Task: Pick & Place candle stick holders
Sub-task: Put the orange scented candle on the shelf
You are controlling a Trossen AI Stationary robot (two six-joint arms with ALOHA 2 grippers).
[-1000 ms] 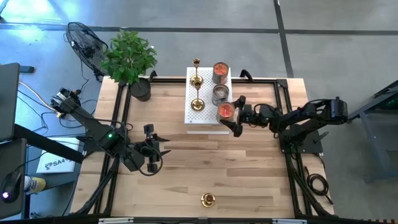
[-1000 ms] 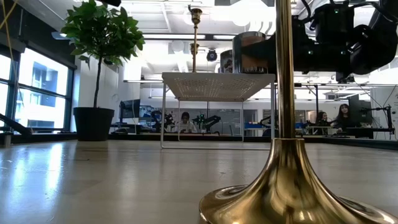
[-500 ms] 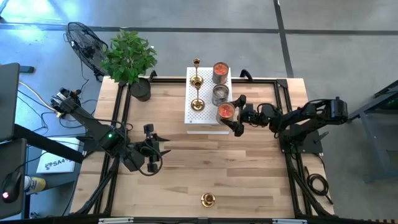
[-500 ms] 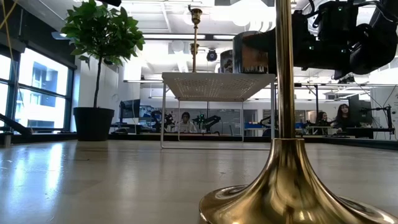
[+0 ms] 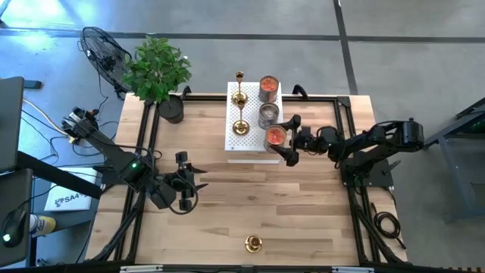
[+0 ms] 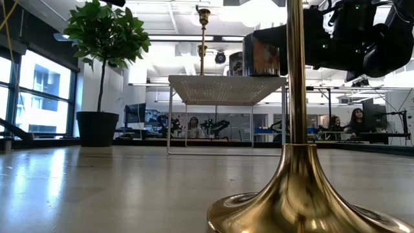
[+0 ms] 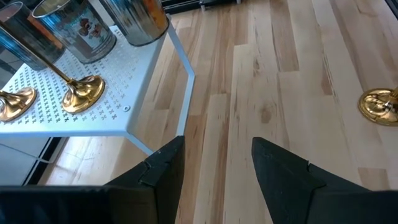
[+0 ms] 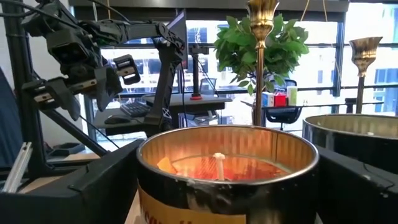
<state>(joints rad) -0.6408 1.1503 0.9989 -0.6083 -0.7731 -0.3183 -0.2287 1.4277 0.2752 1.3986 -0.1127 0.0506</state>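
Observation:
One gold candlestick holder [image 5: 253,243] stands on its flared base near the table's front edge; it fills the low view [image 6: 297,162] and shows in the left wrist view [image 7: 380,106]. Two more holders [image 5: 241,125] [image 5: 239,97] stand on the white perforated block [image 5: 246,145]. My right gripper [image 5: 290,139] is open at the block's right side, with its fingers on either side of the nearest candle can [image 8: 227,165]. My left gripper [image 7: 214,146] is open and empty over the table's left middle [image 5: 189,168]. My right gripper reaches level from the table's right, its fingers [image 8: 93,183] standing on either side of the candle can's wall [image 8: 186,205]. The can stands upright on the block. I cannot tell whether the fingers touch it.
Two more cans [image 5: 268,115] [image 5: 268,87] stand behind the nearest one on the block. A potted plant [image 5: 158,68] sits at the far left corner, with a fan [image 5: 102,49] beyond it. Bare wood lies between the block and the front holder.
My right gripper has drawn back a little toward the table's right edge and risen slightly beside the can. The can and the holders have stayed where they were.

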